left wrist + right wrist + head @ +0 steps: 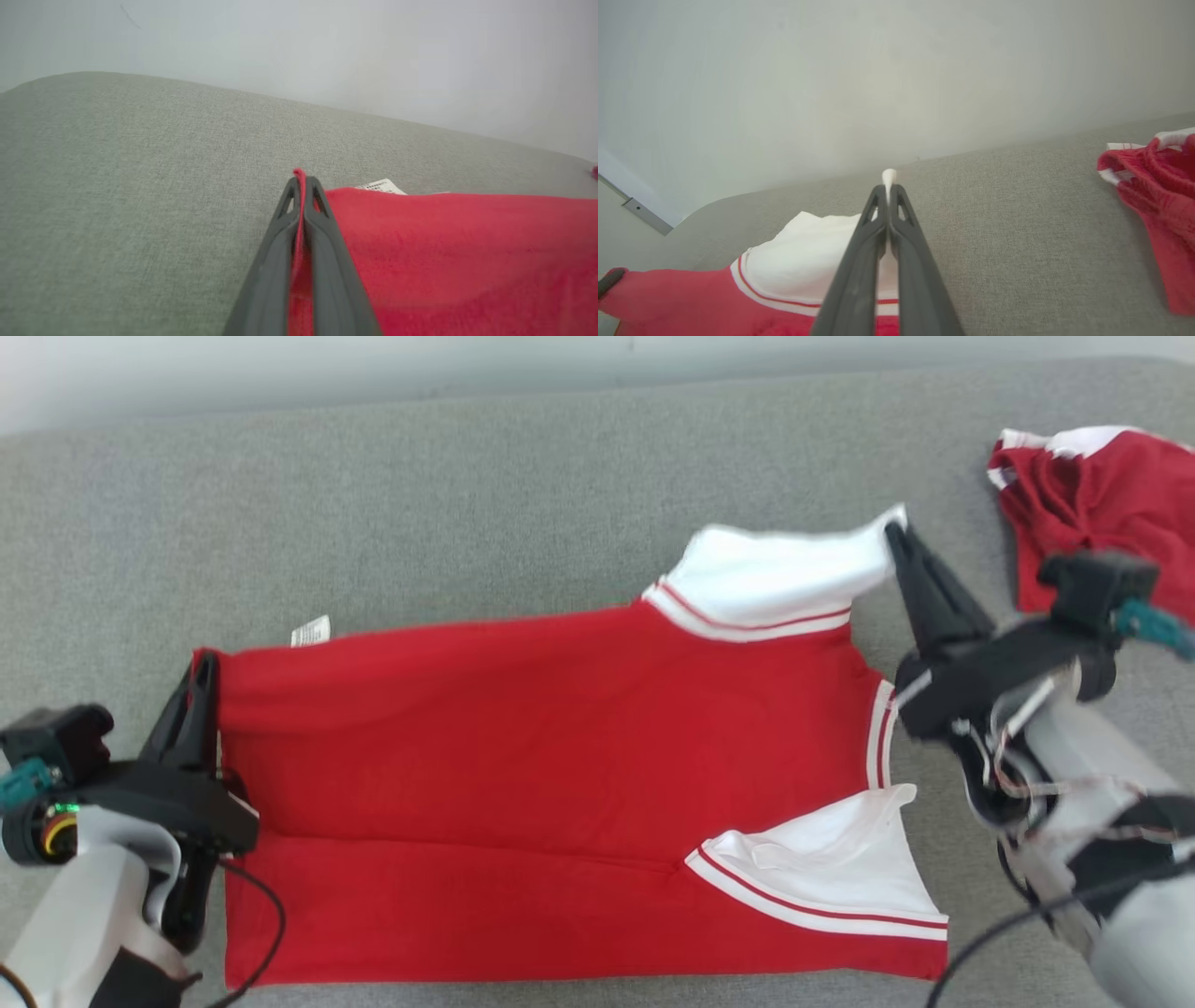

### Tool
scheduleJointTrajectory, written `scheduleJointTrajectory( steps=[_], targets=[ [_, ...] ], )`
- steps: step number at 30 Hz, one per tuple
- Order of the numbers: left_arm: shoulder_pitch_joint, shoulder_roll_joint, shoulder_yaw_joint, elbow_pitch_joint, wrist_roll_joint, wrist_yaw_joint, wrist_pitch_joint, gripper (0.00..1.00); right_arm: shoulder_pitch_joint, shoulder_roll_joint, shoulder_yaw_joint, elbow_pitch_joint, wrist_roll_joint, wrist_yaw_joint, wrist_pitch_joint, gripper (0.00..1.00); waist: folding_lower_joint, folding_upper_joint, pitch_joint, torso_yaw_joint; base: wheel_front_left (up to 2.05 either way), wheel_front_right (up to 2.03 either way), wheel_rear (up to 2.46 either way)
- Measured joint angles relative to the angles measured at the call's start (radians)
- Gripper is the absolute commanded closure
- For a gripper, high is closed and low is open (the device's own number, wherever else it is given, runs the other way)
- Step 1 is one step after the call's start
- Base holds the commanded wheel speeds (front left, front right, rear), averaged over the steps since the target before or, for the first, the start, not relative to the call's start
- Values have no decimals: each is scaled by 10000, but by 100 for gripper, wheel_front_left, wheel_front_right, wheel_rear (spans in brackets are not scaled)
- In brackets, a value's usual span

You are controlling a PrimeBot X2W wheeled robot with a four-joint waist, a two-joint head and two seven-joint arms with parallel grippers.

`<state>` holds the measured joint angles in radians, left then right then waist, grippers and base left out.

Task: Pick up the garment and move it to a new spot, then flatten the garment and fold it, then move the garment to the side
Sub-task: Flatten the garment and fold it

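The garment (551, 775) is a red shirt with white sleeves and red-and-white striped trim, lying spread across the grey surface, hem to the left, neck to the right. My left gripper (205, 663) is shut on the far corner of its red hem (299, 175). My right gripper (896, 532) is shut on the tip of the far white sleeve (775, 574), which is lifted off the surface; the white cloth (888, 176) pokes out between its closed fingers. The near white sleeve (840, 868) lies folded on the red body. A white label (310, 631) shows beside the hem.
A second red-and-white garment (1097, 509) lies crumpled at the far right, also in the right wrist view (1157, 186). The grey fabric surface (467, 523) stretches behind the shirt to a pale wall (878, 70).
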<state>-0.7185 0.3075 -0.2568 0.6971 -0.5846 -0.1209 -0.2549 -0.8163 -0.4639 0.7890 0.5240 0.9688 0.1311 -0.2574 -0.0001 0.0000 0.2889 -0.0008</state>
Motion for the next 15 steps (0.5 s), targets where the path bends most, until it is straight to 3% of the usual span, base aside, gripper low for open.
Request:
scheduleJointTrajectory(
  steps=[8, 15],
  targets=[
    [705, 4, 35, -466, -63, 56, -15, 100, 1633, -665, -238, -2186, 802, 0, -67, 100, 0, 0, -354, -134, 0, 0, 0],
    [1323, -92, -27, -826, -59, 81, -25, 100, 2619, -1379, 353, -3279, 1524, 0, -67, 100, 0, 0, -506, -163, 0, 0, 0]
  ],
)
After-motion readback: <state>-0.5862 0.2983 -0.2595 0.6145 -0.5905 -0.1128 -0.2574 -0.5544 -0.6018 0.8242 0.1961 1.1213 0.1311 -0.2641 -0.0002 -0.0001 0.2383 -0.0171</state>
